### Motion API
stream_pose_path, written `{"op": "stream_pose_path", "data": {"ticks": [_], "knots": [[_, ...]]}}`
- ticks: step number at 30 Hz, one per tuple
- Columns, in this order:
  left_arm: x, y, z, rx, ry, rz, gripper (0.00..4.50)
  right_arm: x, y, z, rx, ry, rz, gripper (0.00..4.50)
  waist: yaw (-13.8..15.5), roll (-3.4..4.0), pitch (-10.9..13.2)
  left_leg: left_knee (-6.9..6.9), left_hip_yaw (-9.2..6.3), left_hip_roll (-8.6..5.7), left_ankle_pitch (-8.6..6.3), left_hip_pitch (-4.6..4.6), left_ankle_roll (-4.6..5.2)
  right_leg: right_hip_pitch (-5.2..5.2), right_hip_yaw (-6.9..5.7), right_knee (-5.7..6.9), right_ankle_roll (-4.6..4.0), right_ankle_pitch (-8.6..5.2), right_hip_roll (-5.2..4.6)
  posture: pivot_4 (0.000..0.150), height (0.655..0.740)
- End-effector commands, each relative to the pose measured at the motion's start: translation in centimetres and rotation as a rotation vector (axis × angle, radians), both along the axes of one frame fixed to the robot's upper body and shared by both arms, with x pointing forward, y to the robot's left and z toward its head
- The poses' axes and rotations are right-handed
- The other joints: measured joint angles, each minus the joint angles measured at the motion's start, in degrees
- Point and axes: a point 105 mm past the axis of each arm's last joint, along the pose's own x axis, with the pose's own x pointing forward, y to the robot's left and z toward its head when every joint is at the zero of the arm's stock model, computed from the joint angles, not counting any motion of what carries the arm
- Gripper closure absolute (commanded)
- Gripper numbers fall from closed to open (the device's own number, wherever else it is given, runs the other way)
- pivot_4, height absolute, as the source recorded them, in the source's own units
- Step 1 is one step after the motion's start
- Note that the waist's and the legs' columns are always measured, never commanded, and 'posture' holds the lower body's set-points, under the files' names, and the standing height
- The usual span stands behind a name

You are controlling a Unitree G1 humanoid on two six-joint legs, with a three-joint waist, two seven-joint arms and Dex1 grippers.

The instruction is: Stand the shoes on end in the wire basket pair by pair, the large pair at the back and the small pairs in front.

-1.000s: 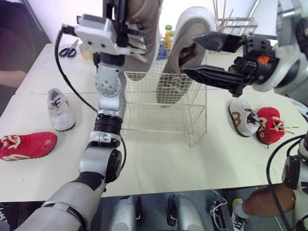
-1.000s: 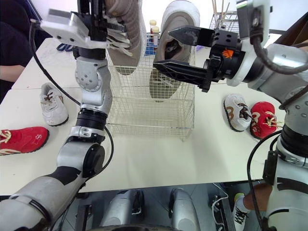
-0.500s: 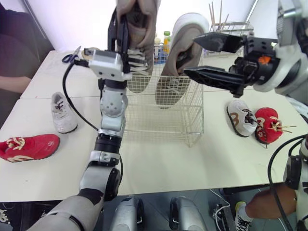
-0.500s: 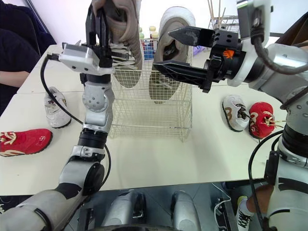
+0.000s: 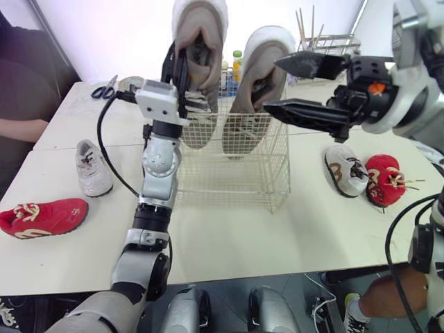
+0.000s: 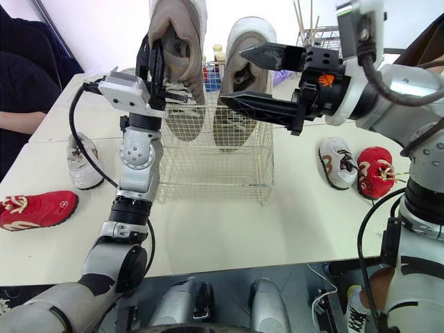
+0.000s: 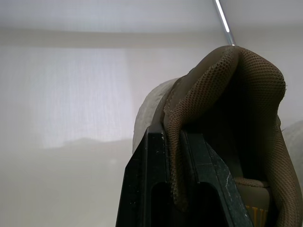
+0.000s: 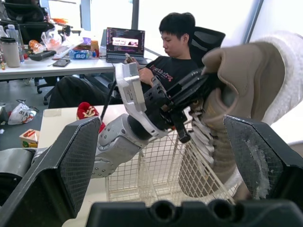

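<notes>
Your left end effector clamped on a large tan shoe at its collar, toe down in the wire basket, second large shoe on end beside it, right end effector spread wide alongside, small shoes on the tabletop either side.

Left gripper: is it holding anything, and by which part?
Yes: the left gripper is shut on the large tan shoe, pinching its heel collar, one finger inside the opening. The right gripper is open, holding nothing.
</notes>
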Motion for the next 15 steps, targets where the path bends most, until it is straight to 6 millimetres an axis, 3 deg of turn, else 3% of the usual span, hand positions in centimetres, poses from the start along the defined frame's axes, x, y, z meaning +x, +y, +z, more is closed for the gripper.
{"op": "stream_pose_path", "data": {"ticks": [1,4,10,11,15], "knots": [[1.2,0.8,-3.0,-0.002,0.138,0.007,4.49,-0.5,0.1,1.4,0.019,-0.066,0.012,0.0,0.0,-0.01,0.0,0.0,0.0,0.0,0.0,0.0,0.0,0.0,0.0,0.0,-0.03,-0.02,0.0,0.15,0.74],[1.2,1.2,-2.8,-0.022,0.14,0.007,3.39,-0.4,0.2,1.4,0.02,-0.067,0.016,0.0,0.0,-0.02,0.0,0.0,0.0,-0.01,-0.01,-0.01,0.01,-0.01,0.0,-0.01,-0.06,-0.03,-0.02,0.15,0.74],[0.8,2.1,-2.9,-0.038,0.138,0.037,0.37,-0.4,0.2,1.4,0.018,-0.071,0.022,0.0,0.1,-0.17,0.1,0.03,0.0,-0.04,-0.01,-0.11,0.02,-0.1,-0.01,0.01,-0.15,-0.08,-0.09,0.15,0.74],[0.6,2.5,-3.0,-0.039,0.136,0.047,0.07,-0.4,0.3,1.4,0.018,-0.072,0.023,0.0,0.1,-0.18,0.1,0.02,0.01,-0.05,-0.02,-0.12,0.03,-0.1,-0.01,0.0,-0.15,-0.08,-0.11,0.15,0.74],[-0.6,3.2,-3.4,-0.033,0.132,0.065,0.07,-0.4,0.2,1.3,0.018,-0.074,0.027,0.0,0.0,-0.18,0.1,0.0,0.01,-0.05,-0.04,-0.12,0.06,-0.11,-0.01,-0.02,-0.15,-0.08,-0.13,0.15,0.74]]}}
